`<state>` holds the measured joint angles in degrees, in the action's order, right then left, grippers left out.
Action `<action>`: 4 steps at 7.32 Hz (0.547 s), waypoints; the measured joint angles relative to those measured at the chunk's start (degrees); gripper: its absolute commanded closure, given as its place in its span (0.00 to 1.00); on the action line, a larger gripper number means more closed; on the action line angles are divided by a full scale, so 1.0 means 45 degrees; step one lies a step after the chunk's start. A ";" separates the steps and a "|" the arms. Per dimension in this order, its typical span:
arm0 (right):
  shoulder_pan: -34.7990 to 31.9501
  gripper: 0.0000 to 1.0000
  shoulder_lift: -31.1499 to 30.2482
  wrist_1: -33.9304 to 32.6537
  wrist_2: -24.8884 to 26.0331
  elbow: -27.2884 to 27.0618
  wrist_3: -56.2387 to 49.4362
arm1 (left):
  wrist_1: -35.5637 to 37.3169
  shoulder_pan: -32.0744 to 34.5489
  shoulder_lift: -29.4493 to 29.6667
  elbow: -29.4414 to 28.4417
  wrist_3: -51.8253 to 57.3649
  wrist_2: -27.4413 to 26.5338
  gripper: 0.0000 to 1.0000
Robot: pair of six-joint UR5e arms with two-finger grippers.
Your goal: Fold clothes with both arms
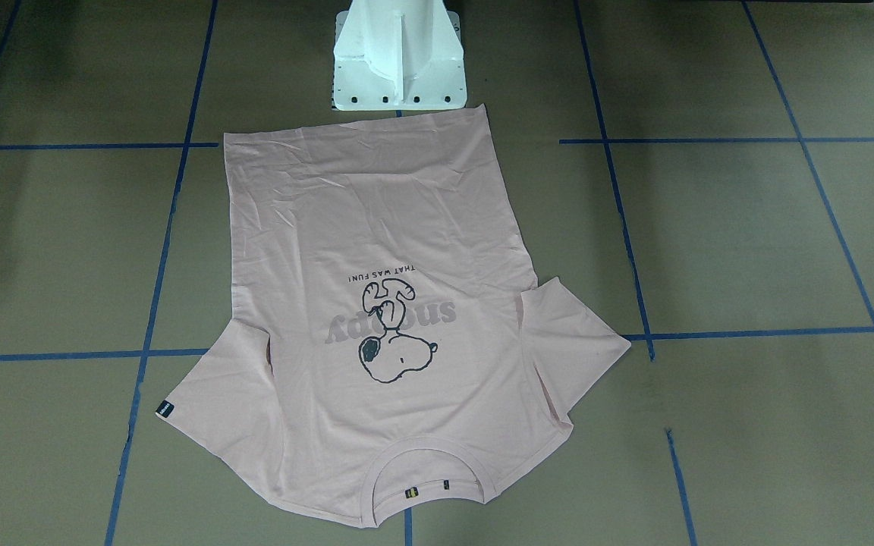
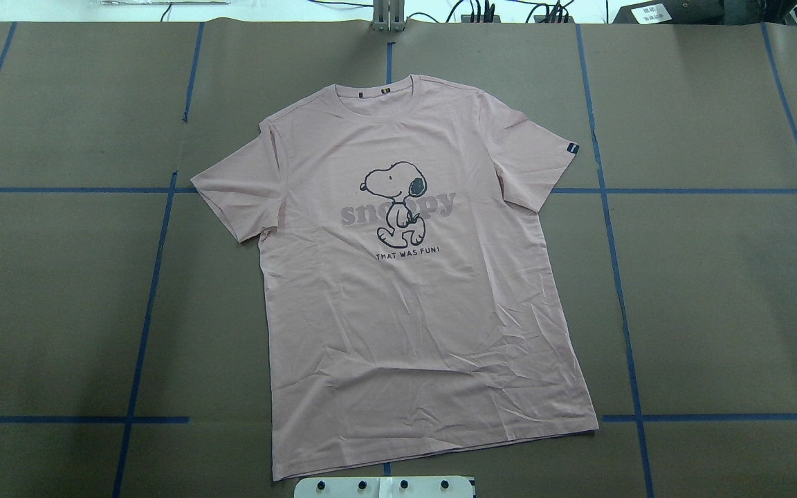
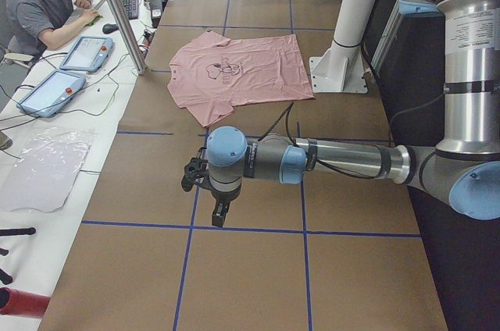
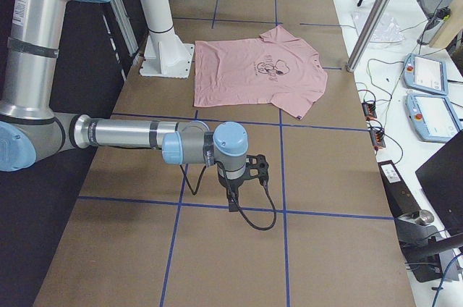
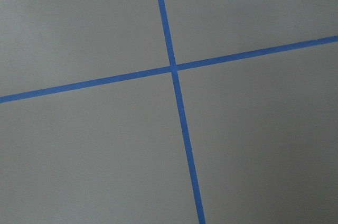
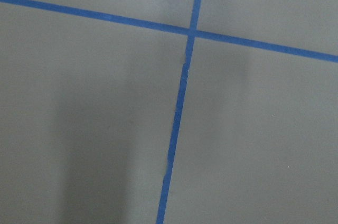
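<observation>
Tabletop [image 2: 717, 311]: brown covering marked into squares by blue tape lines [image 2: 142, 304]; the white pedestal [image 1: 397, 53] stands at the robot's edge, midway along.
Left arm [image 3: 344, 161]: stretched out low over bare tabletop, well off to the pedestal's left side.
Right arm [image 4: 123, 133]: mirrors it, well off to the pedestal's right side.
T-shirt [image 2: 405, 311]: spread flat and print up right in front of the pedestal, turned slightly askew; neither arm touches it.
Hem [image 2: 440, 453]: the end nearest the pedestal, just beside its foot plate.
Sleeves [image 2: 232, 187]: both laid out sideways at the end far from the pedestal.
Dog print [image 2: 398, 204]: on the chest, in the half further from the pedestal.
Neck [image 2: 374, 81]: ribbed, at the edge farthest from the pedestal.
Left tool [image 3: 219, 220]: points down above a tape crossing; I cannot tell whether its fingers are apart or together, as only a side view shows it.
Right tool [image 4: 233, 204]: the same, and also impossible to tell.
Handling: likely light, thin and limp; it should sag, crease and drag on the covering.
Where to hold: probably pinch both layers at an edge, a sleeve tip or shoulder with one tool and a hem corner with the other.
Progress: no fold made yet.
</observation>
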<state>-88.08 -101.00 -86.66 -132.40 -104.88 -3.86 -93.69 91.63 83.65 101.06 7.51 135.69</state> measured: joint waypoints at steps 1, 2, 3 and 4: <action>0.0033 0.00 0.0632 0.0000 -0.0047 -0.0040 0.0028 | -0.0479 -0.0005 0.0102 0.0007 -0.0136 0.0033 0.00; 0.0080 0.00 0.1371 0.0114 -0.0039 0.0025 0.0040 | -0.0876 -0.0009 0.0501 0.0029 -0.0352 0.0029 0.00; 0.0106 0.00 0.1996 0.0375 -0.0128 0.0280 0.0085 | -0.1157 -0.0010 0.1065 0.0027 -0.0522 0.0003 0.00; 0.0112 0.00 0.2537 0.0600 -0.0467 0.0684 0.0221 | -0.1440 -0.0011 0.1520 0.0035 -0.0605 0.0001 0.00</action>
<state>-87.58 -89.59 -83.96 -134.50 -101.80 -2.87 -100.17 91.58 90.49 101.22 4.79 135.69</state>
